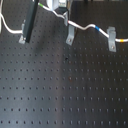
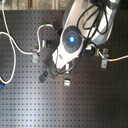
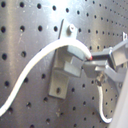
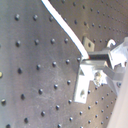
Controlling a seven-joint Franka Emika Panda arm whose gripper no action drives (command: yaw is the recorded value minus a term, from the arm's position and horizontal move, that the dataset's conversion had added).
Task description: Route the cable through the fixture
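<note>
The cable [image 3: 47,54] is arching over a metal clip [image 3: 64,75] on the black perforated table [image 3: 25,30], a middle stretch of it sitting pinched between the narrowed pincer [image 3: 91,60] fingers in the first wrist view.

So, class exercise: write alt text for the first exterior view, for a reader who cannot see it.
A thin white cable with a short blue band runs across the top of a black perforated board, passing three small metal clips set in a row. A dark arm part slants down over the clip at the first exterior view's left; the rest of the board holds nothing else.
</note>
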